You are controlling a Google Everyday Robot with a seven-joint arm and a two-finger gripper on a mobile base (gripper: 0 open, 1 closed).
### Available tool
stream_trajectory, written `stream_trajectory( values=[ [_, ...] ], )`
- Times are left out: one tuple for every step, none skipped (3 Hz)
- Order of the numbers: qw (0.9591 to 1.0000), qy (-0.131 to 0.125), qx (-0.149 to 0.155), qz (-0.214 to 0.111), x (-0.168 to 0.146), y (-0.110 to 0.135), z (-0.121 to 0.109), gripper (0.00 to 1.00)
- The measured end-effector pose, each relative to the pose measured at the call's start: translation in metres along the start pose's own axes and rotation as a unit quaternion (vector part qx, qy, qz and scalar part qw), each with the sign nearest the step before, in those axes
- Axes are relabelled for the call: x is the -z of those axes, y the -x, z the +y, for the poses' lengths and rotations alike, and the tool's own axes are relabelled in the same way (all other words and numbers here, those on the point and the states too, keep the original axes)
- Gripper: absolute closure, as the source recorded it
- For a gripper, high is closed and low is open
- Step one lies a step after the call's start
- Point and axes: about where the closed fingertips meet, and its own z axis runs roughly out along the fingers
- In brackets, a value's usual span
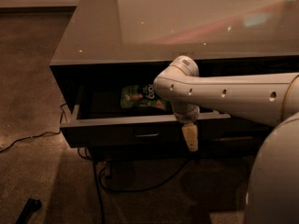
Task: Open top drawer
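Note:
The top drawer (117, 133) of the dark cabinet stands pulled out, showing its inside. Its small metal pull handle (147, 135) is centred on the front. A green snack bag (140, 97) lies inside the drawer. My white arm reaches in from the right, across the drawer. My gripper (189, 138) hangs pointing down in front of the drawer front, just right of the handle and apart from it.
The cabinet's glossy top (187, 27) reflects light. A lower drawer front (233, 139) shows at the right behind my arm. Black cables (135, 188) lie on the carpet under the cabinet, and one (28, 139) trails left. A dark object (28, 209) lies at the bottom left.

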Motion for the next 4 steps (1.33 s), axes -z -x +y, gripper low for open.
stream_trajectory(
  values=[
    [0.9997, -0.002, 0.019, -0.015, -0.005, -0.003, -0.008, 0.0],
    [0.9976, -0.012, 0.05, -0.047, -0.007, -0.011, -0.021, 0.0],
    [0.9952, -0.019, 0.073, -0.062, -0.005, -0.016, -0.021, 0.0],
    [0.995, -0.017, 0.081, -0.056, -0.003, -0.03, 0.014, 0.0]
  ],
)
